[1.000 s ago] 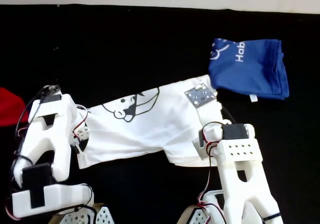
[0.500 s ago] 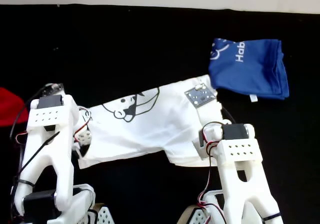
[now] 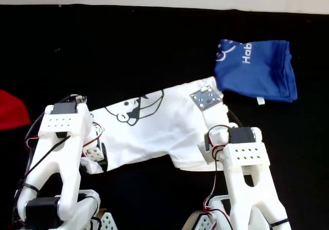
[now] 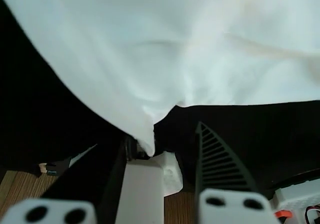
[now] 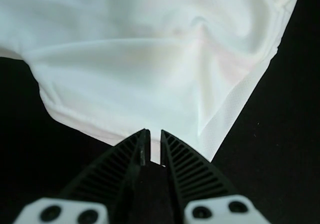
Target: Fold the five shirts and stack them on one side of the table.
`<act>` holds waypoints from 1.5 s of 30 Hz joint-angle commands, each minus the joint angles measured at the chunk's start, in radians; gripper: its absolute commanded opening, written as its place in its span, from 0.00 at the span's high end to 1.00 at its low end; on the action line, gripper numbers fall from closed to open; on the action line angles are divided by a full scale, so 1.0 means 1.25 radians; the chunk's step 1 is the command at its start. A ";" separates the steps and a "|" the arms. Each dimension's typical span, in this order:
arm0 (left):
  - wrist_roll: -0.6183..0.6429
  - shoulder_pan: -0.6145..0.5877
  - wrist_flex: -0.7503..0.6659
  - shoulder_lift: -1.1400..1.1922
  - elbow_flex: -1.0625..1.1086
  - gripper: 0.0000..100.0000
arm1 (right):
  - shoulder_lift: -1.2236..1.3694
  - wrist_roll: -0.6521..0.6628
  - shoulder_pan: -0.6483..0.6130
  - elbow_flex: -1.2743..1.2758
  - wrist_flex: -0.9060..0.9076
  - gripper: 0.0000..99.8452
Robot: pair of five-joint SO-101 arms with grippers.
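White shirt (image 3: 154, 132): lying spread mid-surface (image 3: 128, 45), print up, btwn the two arms.
L pincer (image 4: 167, 136): sitting released at the shirt's near-left corner, fingers wide apart; corner is touching one finger.
R pincer (image 5: 152, 136): hovering over the shirt's near-right hem, jaws nearly meeting.
Blue shirt (image 3: 257, 70): lying folded at far right, touching the white one's far corner.
Red shirt (image 3: 11, 109): poking in at left edge, well apart.

Far half of table (image 3: 128, 39): wide free passage. Middle: white shirt (image 3: 154, 124) sprawls across. Far right: blue shirt (image 3: 257, 70) blocks, touching white shirt's corner. Left edge: red shirt (image 3: 10, 109). Near edge: left arm (image 3: 61, 137), right arm (image 3: 241, 158), free gap between.
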 commanded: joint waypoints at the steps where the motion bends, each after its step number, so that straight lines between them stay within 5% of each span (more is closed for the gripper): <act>1: -0.006 0.004 0.027 -0.021 -0.068 0.80 | -0.001 -0.010 -0.003 -0.013 0.004 0.95; 11: 0.000 0.004 0.106 -0.015 -0.325 0.81 | 0.060 -0.109 -0.004 -0.213 0.006 0.95; 15: 0.000 -0.021 -0.025 0.007 -0.256 0.99 | 0.239 -0.110 -0.012 -0.328 0.007 0.95; 19: -0.004 -0.068 -0.193 0.117 -0.179 0.97 | 0.414 -0.117 -0.074 -0.449 0.021 0.95; 29: 0.000 -0.104 -0.265 0.430 -0.382 0.99 | 0.743 -0.120 -0.117 -0.682 -0.072 0.95; 35: -0.001 -0.110 -0.137 0.634 -0.661 0.99 | 0.946 -0.119 -0.069 -0.852 -0.142 0.95; 45: 0.000 -0.106 0.119 0.813 -1.089 0.99 | 1.038 -0.120 -0.064 -1.098 -0.019 0.95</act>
